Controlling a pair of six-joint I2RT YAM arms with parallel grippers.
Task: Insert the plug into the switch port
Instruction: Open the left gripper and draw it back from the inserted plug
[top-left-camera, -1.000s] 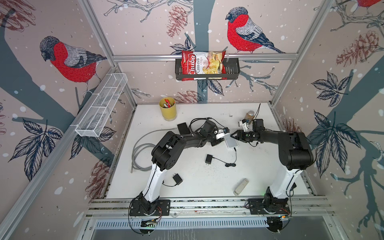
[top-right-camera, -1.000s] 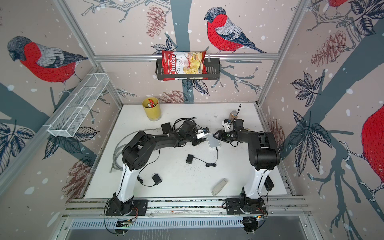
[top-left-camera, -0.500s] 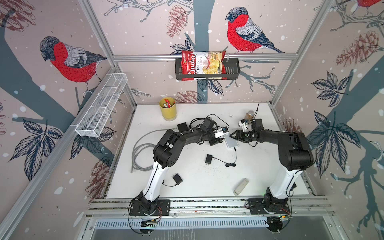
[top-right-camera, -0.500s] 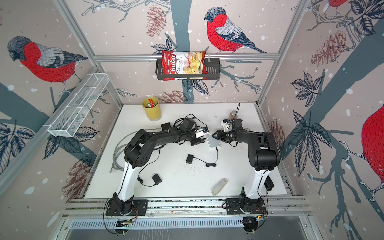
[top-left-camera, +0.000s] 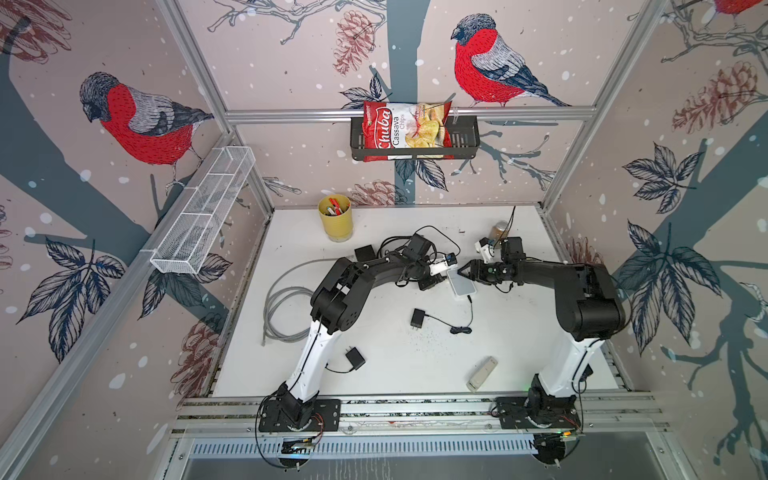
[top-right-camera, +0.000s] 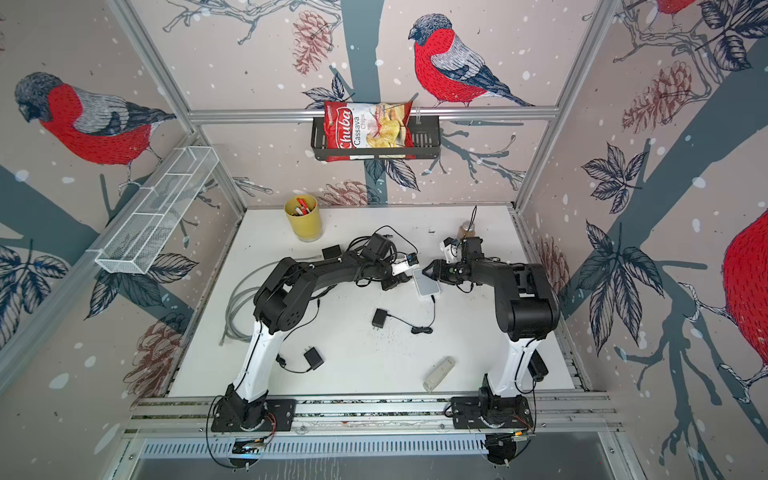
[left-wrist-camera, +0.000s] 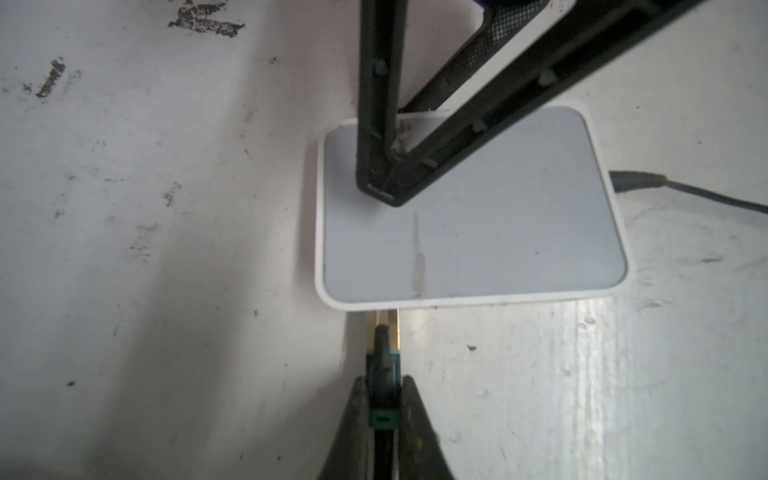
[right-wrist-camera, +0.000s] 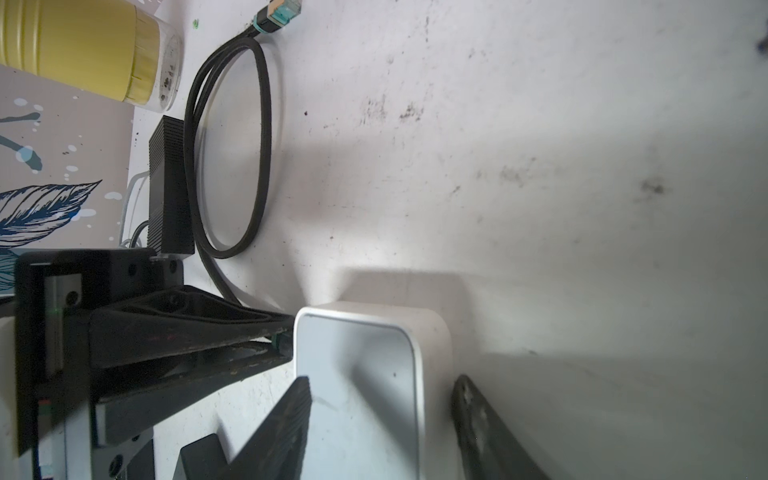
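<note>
The switch (top-left-camera: 462, 284) (top-right-camera: 427, 285) is a flat white box with a grey top, lying mid-table. My left gripper (left-wrist-camera: 382, 388) (top-left-camera: 447, 276) is shut on the plug (left-wrist-camera: 382, 360), a teal-and-black connector on a black cable. The plug's clear front end meets the switch's (left-wrist-camera: 469, 216) near side wall, and the port is hidden under the rim. My right gripper (right-wrist-camera: 384, 409) (top-left-camera: 464, 271) stands open astride the switch's (right-wrist-camera: 357, 374) far edge. One of its fingers (left-wrist-camera: 380, 166) rests on the top face and the other lies beside the side wall.
The cable (right-wrist-camera: 232, 145) loops to a free teal plug (right-wrist-camera: 282, 12) near a black adapter (right-wrist-camera: 170, 187) and the yellow cup (top-left-camera: 335, 216). A power lead (left-wrist-camera: 640, 180) enters the switch. A grey cable coil (top-left-camera: 282, 307), chargers (top-left-camera: 417, 319) (top-left-camera: 355, 358) and a beige bar (top-left-camera: 482, 373) lie around.
My left gripper's jaws have closed onto the plug at the switch's side. The left arm shifted slightly and its gripper came down. The right gripper has stayed on the switch.
</note>
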